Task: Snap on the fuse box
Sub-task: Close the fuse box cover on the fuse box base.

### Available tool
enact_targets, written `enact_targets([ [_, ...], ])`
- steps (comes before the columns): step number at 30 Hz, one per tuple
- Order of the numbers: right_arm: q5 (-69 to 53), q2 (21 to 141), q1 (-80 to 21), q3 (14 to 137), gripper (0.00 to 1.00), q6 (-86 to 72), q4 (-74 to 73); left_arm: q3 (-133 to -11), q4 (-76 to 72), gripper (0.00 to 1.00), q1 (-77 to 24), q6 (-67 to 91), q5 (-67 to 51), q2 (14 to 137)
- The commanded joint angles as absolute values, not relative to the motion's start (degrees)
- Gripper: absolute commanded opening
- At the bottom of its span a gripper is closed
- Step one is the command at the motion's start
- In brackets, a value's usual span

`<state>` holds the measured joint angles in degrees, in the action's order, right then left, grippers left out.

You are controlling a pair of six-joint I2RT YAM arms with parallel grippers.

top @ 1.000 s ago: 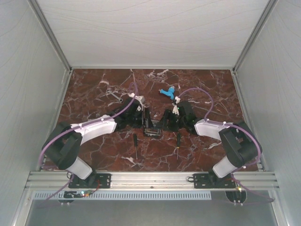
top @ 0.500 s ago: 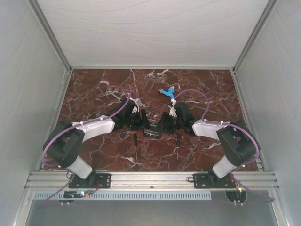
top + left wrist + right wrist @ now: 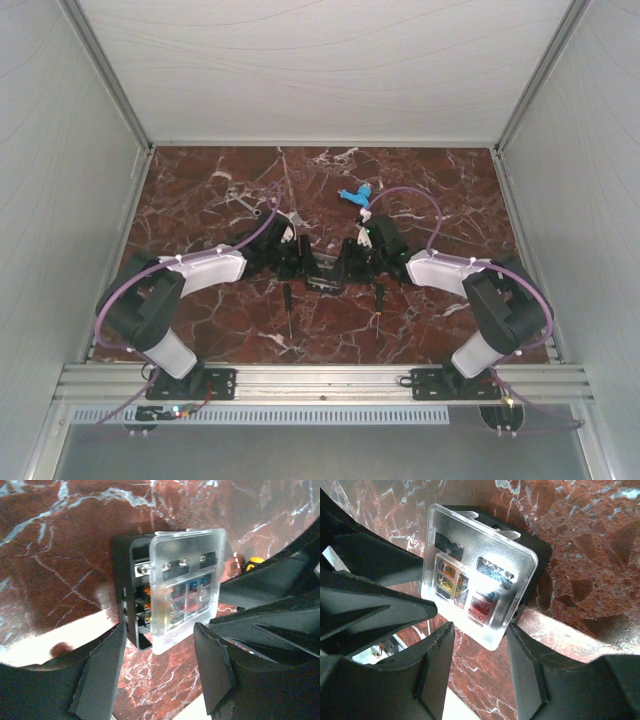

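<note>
Marbled surface (image 3: pixel 200 200): fuse box (image 3: pixel 322 275) at centre, between both arms. Its black tray (image 3: pixel 122 570) holds coloured fuses (image 3: pixel 451 575); clear lid (image 3: pixel 187 545) over it, askew. Parted left fingers (image 3: pixel 100 670) and right fingers (image 3: pixel 525 670) flank box edges; whether gripping, cannot tell.

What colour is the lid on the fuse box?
Clear, see-through plastic; the lid shows best in the right wrist view.
</note>
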<state>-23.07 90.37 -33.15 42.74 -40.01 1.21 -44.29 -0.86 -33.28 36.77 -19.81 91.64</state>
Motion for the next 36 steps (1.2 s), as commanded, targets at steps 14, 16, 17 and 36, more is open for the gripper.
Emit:
enact_targets([
  [14,-19.6,88.8,-35.4,47.8,0.40,-35.5,-5.0,-43.6,-1.1,0.47,-32.8,38.3,-18.5,92.1],
  [16,-19.6,89.6,-35.6,47.9,0.40,-35.5,-5.2,-43.1,-1.3,0.46,-32.9,38.6,-18.7,91.8],
  [17,-19.6,89.8,-35.6,47.9,0.39,-35.5,-5.3,-42.9,-1.3,0.45,-32.9,38.6,-18.8,91.8],
  [36,-20.7,91.4,-29.2,58.4,0.52,-19.7,-6.2,-37.6,-0.1,0.48,-32.9,41.5,-17.6,81.5],
])
